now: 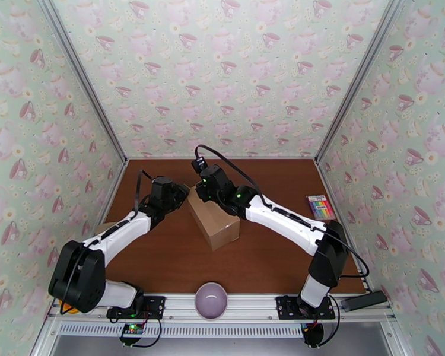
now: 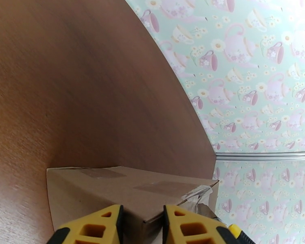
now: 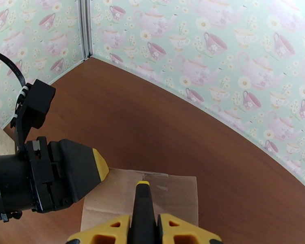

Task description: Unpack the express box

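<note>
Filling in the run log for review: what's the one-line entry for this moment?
express box: taped shut | left gripper: astride its corner | right gripper: shut on black yellow-tipped tool, tip at tape seam

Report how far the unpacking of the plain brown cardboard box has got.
Done: the right gripper holds a black, yellow-tipped tool. In hand: its tip is at the clear tape seam while the left gripper sits at a corner of the brown cardboard box. Left: the flaps are shut, so cutting, opening and emptying remain.
</note>
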You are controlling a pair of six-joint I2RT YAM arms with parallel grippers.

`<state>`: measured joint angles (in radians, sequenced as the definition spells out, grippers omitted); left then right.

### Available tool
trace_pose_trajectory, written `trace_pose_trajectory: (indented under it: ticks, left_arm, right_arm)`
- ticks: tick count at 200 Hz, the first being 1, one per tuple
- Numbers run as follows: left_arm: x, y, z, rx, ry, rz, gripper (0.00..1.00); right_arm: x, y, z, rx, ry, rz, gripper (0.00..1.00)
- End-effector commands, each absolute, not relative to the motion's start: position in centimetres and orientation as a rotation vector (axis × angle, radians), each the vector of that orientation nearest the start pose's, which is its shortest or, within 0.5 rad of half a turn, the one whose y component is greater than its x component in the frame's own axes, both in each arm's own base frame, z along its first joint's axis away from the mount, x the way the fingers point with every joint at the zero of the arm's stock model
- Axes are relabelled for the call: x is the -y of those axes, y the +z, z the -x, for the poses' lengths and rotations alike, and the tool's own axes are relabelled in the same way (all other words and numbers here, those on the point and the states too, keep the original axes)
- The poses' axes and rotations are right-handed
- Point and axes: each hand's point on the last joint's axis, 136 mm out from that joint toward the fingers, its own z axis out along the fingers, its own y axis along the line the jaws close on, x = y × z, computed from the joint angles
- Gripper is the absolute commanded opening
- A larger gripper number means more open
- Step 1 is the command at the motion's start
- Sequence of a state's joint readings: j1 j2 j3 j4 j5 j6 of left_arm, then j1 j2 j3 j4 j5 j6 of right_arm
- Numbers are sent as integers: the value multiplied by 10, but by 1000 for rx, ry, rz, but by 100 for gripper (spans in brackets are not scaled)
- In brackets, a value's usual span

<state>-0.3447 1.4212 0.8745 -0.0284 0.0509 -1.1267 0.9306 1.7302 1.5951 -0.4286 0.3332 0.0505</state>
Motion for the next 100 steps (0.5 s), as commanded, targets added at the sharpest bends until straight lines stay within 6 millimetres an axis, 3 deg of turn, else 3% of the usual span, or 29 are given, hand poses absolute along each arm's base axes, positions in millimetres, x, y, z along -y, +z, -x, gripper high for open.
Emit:
trace_pose_trajectory:
  ticks: [1,32,56,68,78,100]
  left_arm:
    - [131,96,-360,-2337,-654,985,30]
    - [132,97,-360,-2336,-652,982,30]
    - [132,114,-363,-2321,-614,897,35]
    - [130,128,-365,-2302,-601,833,45]
    - [130,140,-368,-2297,-584,760,61]
    - [135,164,-373,-2312,-564,583,74]
  right_arm:
    - [-365,226,-319,-2146,194,848,0]
    - [-364,206,-317,-2177,176,853,0]
    - [-363,199,-317,-2189,164,855,0]
    - [-364,201,-317,-2185,165,856,0]
    - [-364,202,-318,-2181,163,856,0]
    - [-366,204,-318,-2174,166,859,0]
